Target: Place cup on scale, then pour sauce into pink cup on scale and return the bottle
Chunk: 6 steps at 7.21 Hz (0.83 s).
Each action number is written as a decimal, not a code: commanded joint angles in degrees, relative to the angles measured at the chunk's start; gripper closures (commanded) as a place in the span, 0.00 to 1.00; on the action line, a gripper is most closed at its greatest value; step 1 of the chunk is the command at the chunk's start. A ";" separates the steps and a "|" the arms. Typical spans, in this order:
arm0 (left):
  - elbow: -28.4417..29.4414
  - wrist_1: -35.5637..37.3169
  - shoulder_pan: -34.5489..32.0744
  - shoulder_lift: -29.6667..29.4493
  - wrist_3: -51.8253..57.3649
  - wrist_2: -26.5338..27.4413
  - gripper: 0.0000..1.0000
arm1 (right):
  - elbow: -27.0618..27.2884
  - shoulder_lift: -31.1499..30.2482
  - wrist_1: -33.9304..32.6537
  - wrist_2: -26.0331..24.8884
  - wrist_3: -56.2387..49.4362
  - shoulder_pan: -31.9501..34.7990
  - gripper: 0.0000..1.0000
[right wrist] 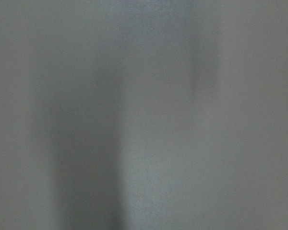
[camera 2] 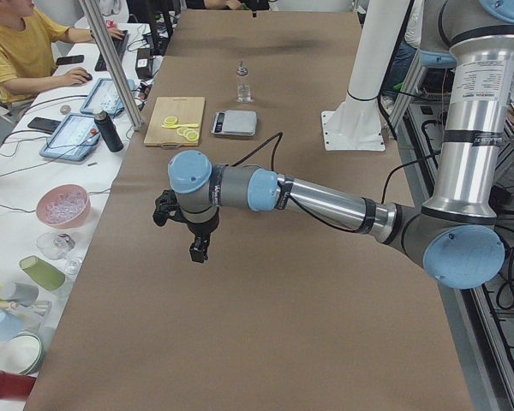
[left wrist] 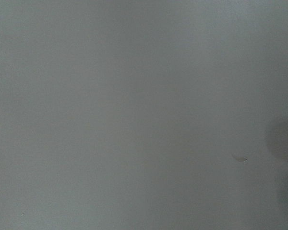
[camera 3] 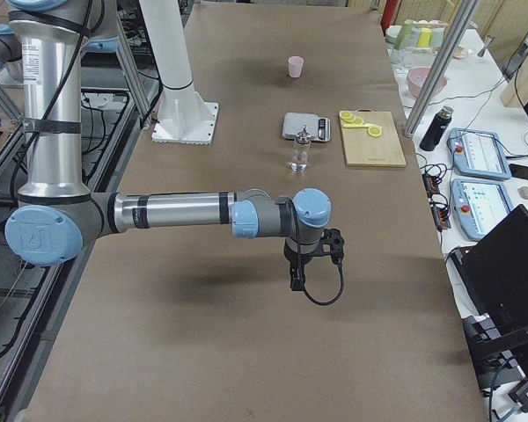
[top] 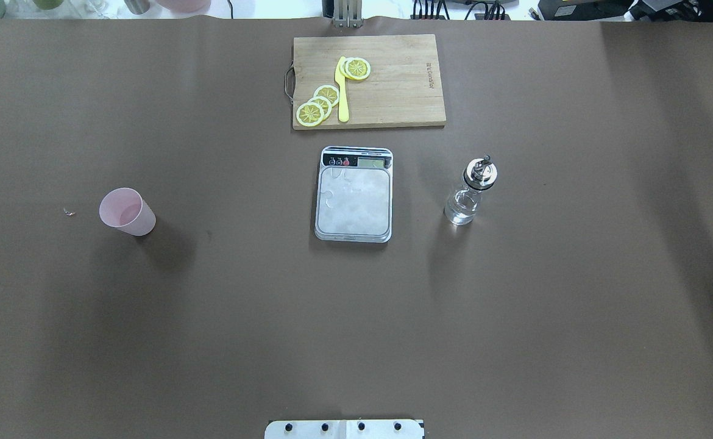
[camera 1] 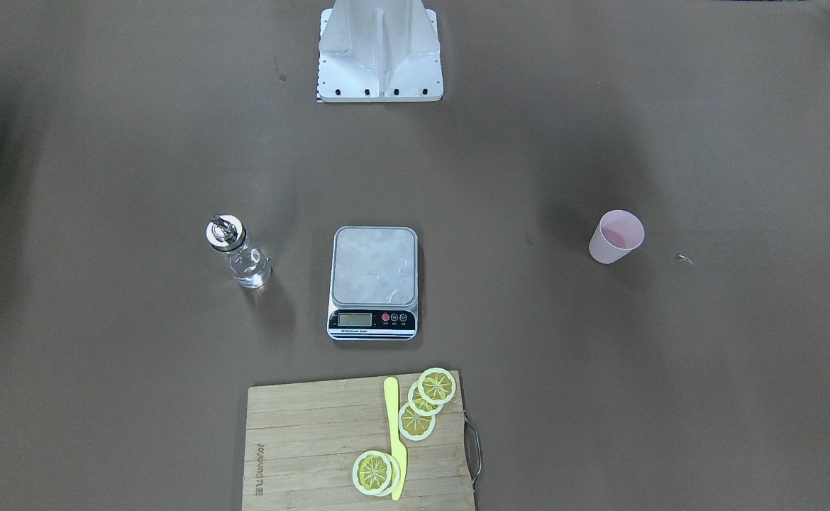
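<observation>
Cup [top: 127, 211] (upright) stands well apart from scale [top: 354, 195].

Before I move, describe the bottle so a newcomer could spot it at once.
Start at the wooden board at the table's far edge; the scale lies before it. The bottle stands upright to the robot's right of the scale, apart from it: the only clear glass thing, with a silver spout.

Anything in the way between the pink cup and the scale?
Nothing visible: only bare table lies between the cup and the scale. The bottle stands on the scale's far side, the cutting board off that line.
</observation>
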 commanded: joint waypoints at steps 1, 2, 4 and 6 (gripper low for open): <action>0.12 0.10 0.01 0.13 -0.09 0.12 0.01 | -0.04 0.06 0.05 -0.38 -0.09 -0.01 0.00; -0.40 -1.72 0.19 -0.30 0.00 0.47 0.01 | -0.04 0.23 0.05 -0.29 0.00 -0.01 0.00; -0.41 -6.13 2.28 -1.26 -2.88 0.56 0.01 | -0.04 0.06 0.05 -0.47 0.00 -0.01 0.00; -1.97 -6.57 12.09 -5.04 -18.90 0.73 0.00 | 0.05 0.32 0.05 -1.34 -0.09 -0.01 0.00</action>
